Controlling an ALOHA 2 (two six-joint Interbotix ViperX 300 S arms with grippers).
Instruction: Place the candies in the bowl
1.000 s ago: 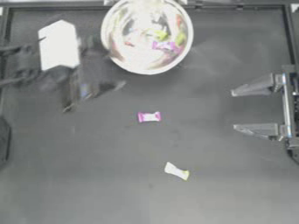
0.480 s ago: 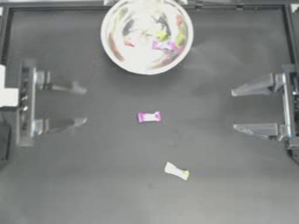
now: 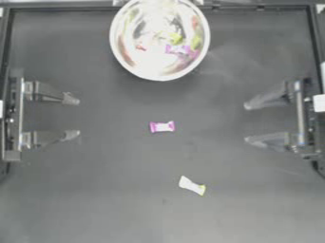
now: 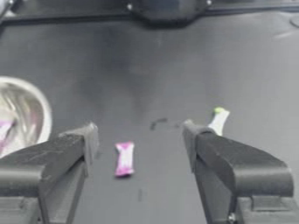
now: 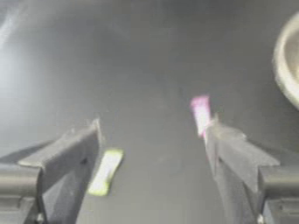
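Between picks right now: both arms sit drawn back at their own sides of the table (image 3: 82,209), nothing held. Left gripper (image 3: 71,117) is at the left edge, jaws wide apart, empty; right gripper (image 3: 249,121) mirrors it at the right edge, jaws also spread, empty. The bowl (image 3: 127,66) sits at the far middle of the table and already has several wrappers in it; I make out a purple one, a red-orange one and a yellow-green one among the reflections, though the shine makes the count unsure. Two candies are left on the table: the pink candy (image 3: 162,126) lies flat near the centre, between the two grippers and well apart from the bowl, and the yellow-green candy (image 3: 192,185) lies nearer the front edge, tilted, slightly toward the right arm's side. My read: task roughly three of five done. The left wrist view has the pink one lined up between its jaws, but the yellow-green one is the likely next target, for the right arm. Next move calls for a reach to that candy, a descent with jaws straddling the wrapper body, not the twisted ends, then closing low against the table since the thing is thin and flat.
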